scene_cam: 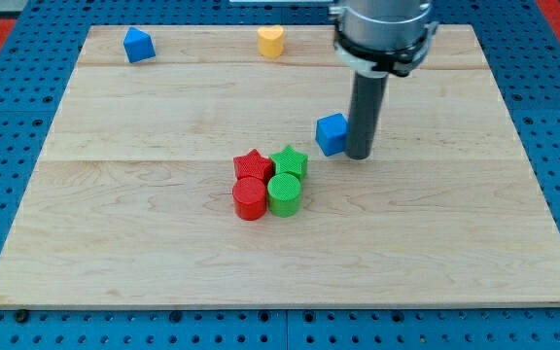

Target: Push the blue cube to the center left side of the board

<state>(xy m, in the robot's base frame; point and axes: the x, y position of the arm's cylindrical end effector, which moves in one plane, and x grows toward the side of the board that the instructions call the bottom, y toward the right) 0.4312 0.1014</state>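
Note:
The blue cube (332, 134) sits a little right of the board's middle. My tip (359, 154) stands right beside the cube's right side, touching or nearly touching it. The rod rises from there to the arm at the view's top. The wooden board (115, 243) fills most of the view.
Just below and left of the cube is a tight cluster: a red star (253, 165), a green star (289, 161), a red cylinder (249, 198) and a green cylinder (284, 194). A blue triangular block (139, 45) is at the top left. A yellow heart (271, 41) is at the top middle.

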